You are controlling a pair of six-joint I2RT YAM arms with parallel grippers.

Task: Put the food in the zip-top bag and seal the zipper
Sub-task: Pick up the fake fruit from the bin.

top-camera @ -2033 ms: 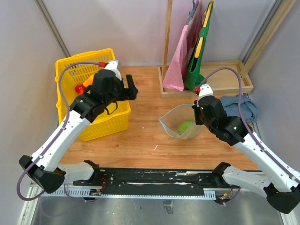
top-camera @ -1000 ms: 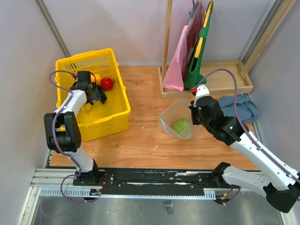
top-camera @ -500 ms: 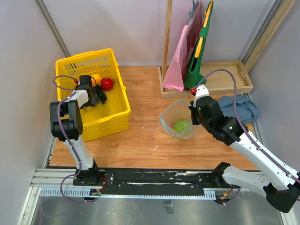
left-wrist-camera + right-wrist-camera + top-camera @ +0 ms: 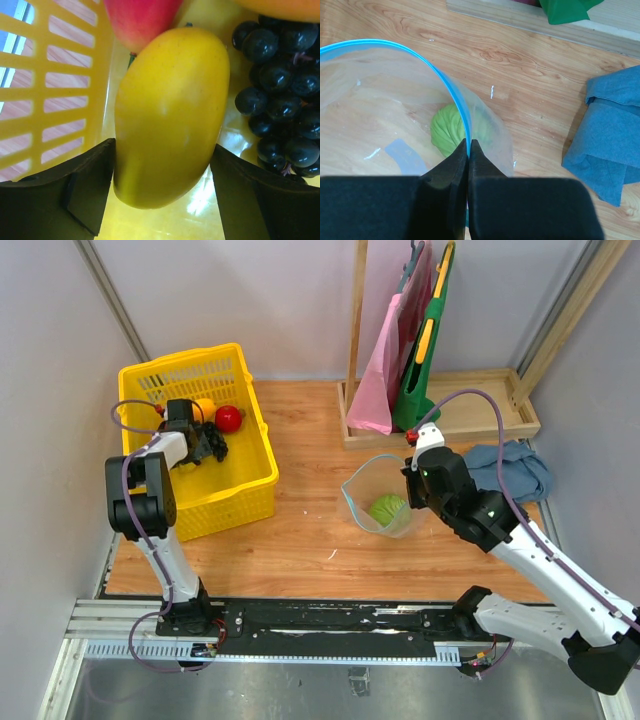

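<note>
- Left wrist view: the left gripper (image 4: 161, 152) is down inside the yellow basket (image 4: 60, 90). Its fingers (image 4: 75, 195) are spread wide around the yellow piece (image 4: 170, 110), with the pads touching both flanks. It looks gripped, and the piece lies on the basket floor.
- The grape bunch (image 4: 280, 100) is just beside the piece on one side. A red one (image 4: 140, 20) touches the piece's far end.
- Step in hand, my read: picking the yellow piece.
- To do it well, squeeze at the widest middle, since the smooth rounded skin could squirt out. Lift straight up so it clears the basket wall and does not drag the grapes.
- After that, carry it over the bag mouth and release from above the opening, not against the rim.
- Right wrist view: the right gripper (image 4: 468, 145) has its fingers pressed narrow, pinching the rim of the zip-top bag (image 4: 380, 100) right on the zipper (image 4: 420, 60). The mouth is held open in a curve.
- The pale green round one (image 4: 447, 132) is already in the bag, at the bottom.
- Top external, left arm: it is folded tight, with the elbow back near the table edge. The forearm reaches into the basket and the wrist is pitched down.
- Top external, right arm: it stretches diagonally from its base toward mid-table (image 4: 300, 540). The wrist is tipped down over the bag's right rim, and a blue cloth (image 4: 510, 468) lies just beside it.
- Risk: the bag is floppy, so the right hold must stay steady or the mouth collapses.
- The zipper is unsealed and most of the food is in the basket, so the task looks early.
</note>
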